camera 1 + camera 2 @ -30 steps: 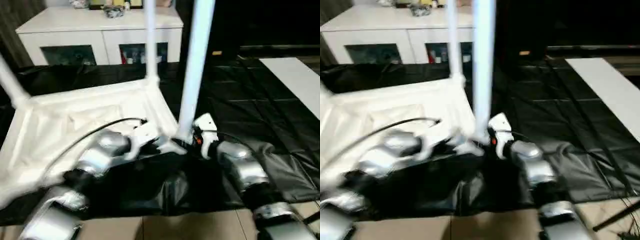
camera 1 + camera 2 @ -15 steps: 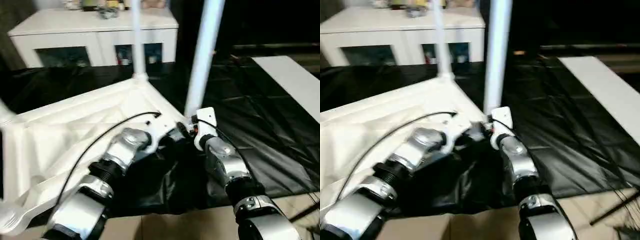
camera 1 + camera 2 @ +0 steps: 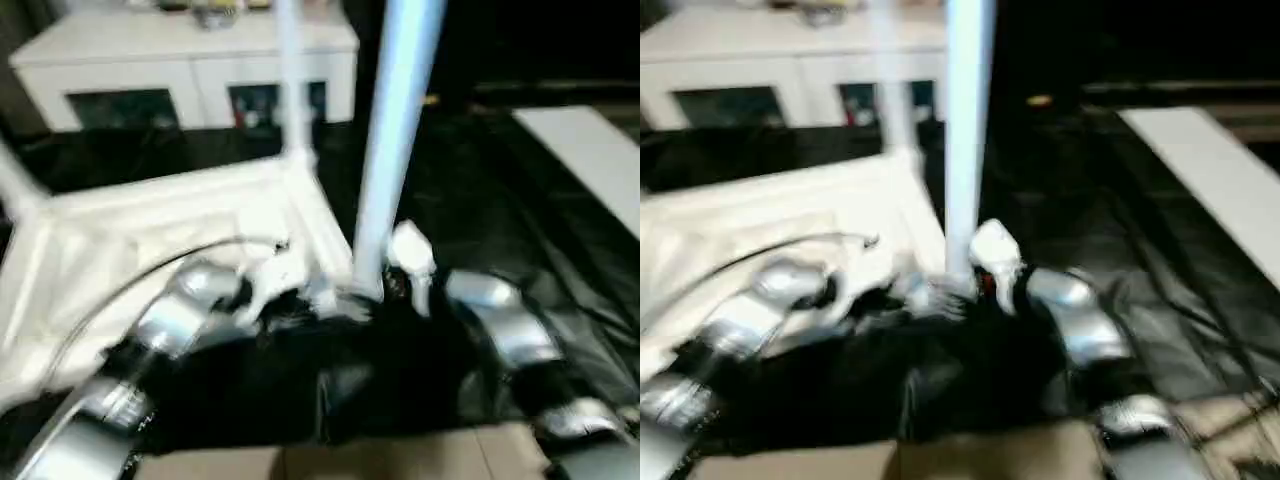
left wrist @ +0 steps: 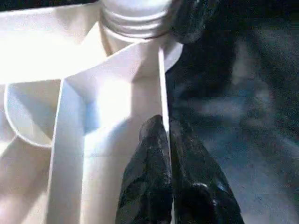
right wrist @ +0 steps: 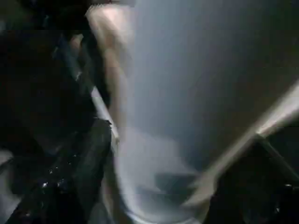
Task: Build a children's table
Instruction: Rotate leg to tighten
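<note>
The table top (image 3: 160, 240) lies underside up on the black sheet (image 3: 520, 210), its near leg (image 3: 385, 150) upright in the corner socket. Your left gripper (image 4: 166, 135) is pinched shut on the thin rim just beside that socket. Keep it clamped while the right gripper (image 3: 405, 285) works at the leg's base; I cannot tell how wide its fingers stand.

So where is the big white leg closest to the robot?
In the left eye view, the nearest leg stands upright in the tabletop's near right corner, between the two grippers.
</note>
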